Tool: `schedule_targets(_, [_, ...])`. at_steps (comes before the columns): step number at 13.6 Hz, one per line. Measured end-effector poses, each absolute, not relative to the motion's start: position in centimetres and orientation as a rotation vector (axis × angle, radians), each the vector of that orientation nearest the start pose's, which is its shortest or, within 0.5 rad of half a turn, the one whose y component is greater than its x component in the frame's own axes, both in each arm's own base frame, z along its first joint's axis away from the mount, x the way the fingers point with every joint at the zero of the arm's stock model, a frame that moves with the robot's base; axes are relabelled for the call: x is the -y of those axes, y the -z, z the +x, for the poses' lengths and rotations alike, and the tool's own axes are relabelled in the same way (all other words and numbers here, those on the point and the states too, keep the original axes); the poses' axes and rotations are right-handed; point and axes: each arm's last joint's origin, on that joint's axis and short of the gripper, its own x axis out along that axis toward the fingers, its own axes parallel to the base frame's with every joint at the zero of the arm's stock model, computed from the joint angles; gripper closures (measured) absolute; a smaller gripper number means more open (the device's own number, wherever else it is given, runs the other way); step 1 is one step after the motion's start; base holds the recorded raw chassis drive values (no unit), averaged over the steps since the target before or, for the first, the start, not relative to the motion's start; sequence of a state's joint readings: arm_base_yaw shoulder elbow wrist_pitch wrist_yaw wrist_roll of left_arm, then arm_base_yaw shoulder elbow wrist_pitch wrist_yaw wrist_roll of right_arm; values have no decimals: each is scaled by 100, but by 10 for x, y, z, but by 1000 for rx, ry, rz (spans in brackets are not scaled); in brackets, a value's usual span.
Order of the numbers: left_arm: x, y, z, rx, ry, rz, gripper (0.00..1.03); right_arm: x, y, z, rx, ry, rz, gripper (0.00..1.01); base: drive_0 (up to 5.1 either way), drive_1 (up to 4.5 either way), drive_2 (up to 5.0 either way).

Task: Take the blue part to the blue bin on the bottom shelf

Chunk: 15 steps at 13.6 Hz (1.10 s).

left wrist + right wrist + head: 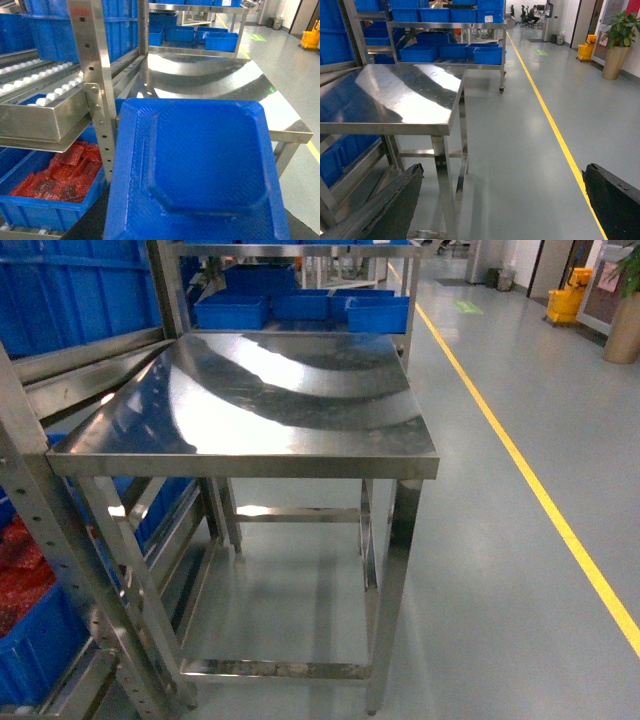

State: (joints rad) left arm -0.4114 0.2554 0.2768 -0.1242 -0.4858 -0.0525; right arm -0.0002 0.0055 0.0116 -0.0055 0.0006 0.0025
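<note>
A grey workshop floor with a yellow line (pixel 540 490) runs past a bare stainless-steel table (pixel 290 400), with small blue crates (pixel 300 305) on a rack at the far end.

The blue part (pixel 200 170) shows only in the left wrist view. It fills the near foreground as a textured slab with a raised, round-cornered panel facing up at the camera. Its near end is cut off by the frame, so its long axis cannot be told. Its far edge overlaps the table's near left corner; whether they touch is unclear.

Left of it stand a roller rack (pixel 45 95) and, lower, a blue crate (pixel 30 210) of red bags (pixel 65 170). The left gripper is partly hidden, its dark fingers showing on either side of the blue part.

The right wrist view shows the right gripper (pixel 502 170) with its dark fingers (pixel 395 205) spread wide apart over the floor, holding nothing. The head view shows neither arm.
</note>
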Motion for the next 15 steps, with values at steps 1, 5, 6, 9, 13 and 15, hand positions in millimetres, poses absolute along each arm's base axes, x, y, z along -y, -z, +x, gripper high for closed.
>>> schedule_targets(1, [28, -226, 98, -90, -77, -8, 60, 0, -167, 97, 1, 1, 2, 3, -477, 269, 269])
schedule_targets(5, [28, -226, 98, -90, -77, -8, 60, 0, -166, 97, 0, 1, 2, 3, -484, 262, 262])
schedule_targets(6, [28, -226, 98, -89, -78, -9, 60, 0, -167, 97, 1, 1, 2, 3, -505, 241, 241])
schedule_targets(9, [28, -226, 98, -86, -77, -10, 60, 0, -167, 97, 2, 0, 2, 3, -496, 247, 247])
schedule_targets(13, [28, -226, 98, -91, -79, -7, 60, 0, -167, 97, 3, 0, 2, 3, -498, 242, 242])
schedule_targets(15, [28, -226, 98, -89, -82, -8, 60, 0, -166, 97, 0, 0, 2, 3, -506, 235, 235])
